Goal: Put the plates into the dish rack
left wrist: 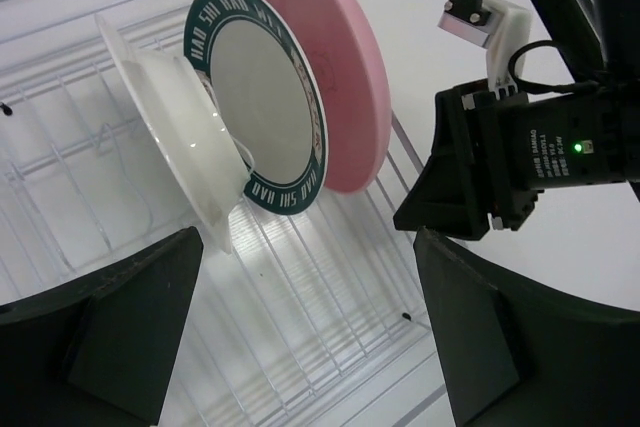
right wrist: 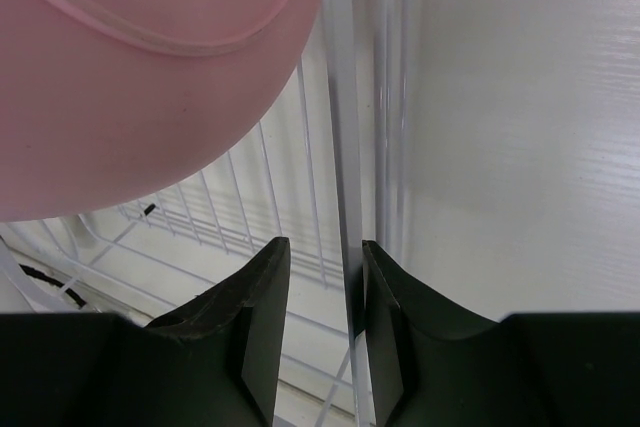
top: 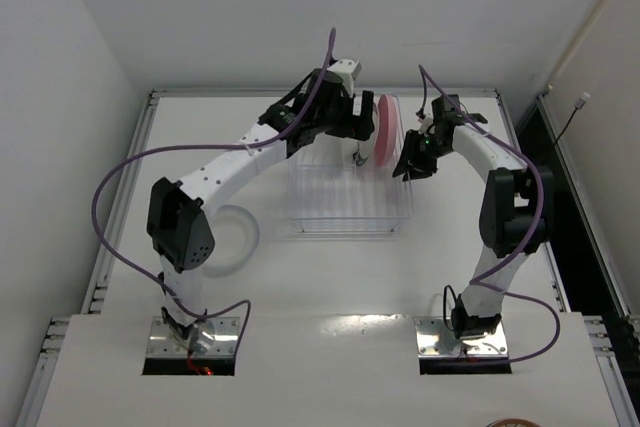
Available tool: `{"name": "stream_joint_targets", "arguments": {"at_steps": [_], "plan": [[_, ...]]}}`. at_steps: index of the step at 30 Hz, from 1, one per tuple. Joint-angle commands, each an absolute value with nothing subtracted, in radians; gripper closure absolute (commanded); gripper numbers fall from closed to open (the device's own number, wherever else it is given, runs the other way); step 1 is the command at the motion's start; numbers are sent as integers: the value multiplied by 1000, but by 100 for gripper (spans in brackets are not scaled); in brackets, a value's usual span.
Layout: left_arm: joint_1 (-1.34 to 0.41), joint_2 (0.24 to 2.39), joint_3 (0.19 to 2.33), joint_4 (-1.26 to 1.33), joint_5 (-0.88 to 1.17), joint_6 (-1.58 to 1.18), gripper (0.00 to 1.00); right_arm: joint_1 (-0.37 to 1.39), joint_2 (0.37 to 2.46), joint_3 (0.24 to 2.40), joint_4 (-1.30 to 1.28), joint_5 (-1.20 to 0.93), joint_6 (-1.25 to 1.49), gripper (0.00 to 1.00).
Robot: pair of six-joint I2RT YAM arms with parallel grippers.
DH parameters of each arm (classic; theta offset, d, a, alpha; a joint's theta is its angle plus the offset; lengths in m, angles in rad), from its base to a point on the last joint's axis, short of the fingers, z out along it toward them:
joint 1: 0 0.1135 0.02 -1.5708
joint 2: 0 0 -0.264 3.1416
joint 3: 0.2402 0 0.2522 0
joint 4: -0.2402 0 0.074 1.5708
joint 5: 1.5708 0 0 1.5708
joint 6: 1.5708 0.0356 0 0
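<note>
My left end effector (left wrist: 305,252) gapes wide and empty over the rack (top: 340,232). My right end effector (right wrist: 324,247) is part open around its 3 o'clock wall. The white plate (left wrist: 160,117), teal plate (left wrist: 260,97) and pink plate (left wrist: 345,67) stand on edge at 1 o'clock, their edges running 12 to 6. The flat plate (top: 238,237) lies on the desk (top: 330,287) at 8 o'clock. I judge it stiff, slick and breakable, so I'd take it by the rim.

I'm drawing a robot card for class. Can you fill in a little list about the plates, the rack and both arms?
Standing in dish rack: white plate, teal-rimmed plate, pink plate, all on edge
Not loaded yet: clear plate, flat on table, left of rack
Left end effector: open, empty, above rack
Right end effector: part open around rack's clear side wall
</note>
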State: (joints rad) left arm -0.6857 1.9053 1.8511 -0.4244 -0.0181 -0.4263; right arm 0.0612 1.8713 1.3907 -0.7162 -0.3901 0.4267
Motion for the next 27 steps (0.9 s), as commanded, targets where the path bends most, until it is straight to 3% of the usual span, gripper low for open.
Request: {"name": "stream_joint_targets", "arguments": {"at_steps": [1,8,17,21,27], "plan": [[-674,1830,1815,-393,-11,-399,15,81,1827,1394,-643,-471,443,69],[-652,1724,1767,-454,-174,-399,15,81,1827,1394,-643,-471,443,68],[-652,1448,1576,-621,-823,-507,13,72,1783,1394,-663,-459,443,36],[-632,1469,1540,-858,-844,-616,0,72,1752,1394,-686,-422,443,33],[-632,1476,1377,-962,-767,-785,0,72,1671,1405,-722,-381,443,26]]}}
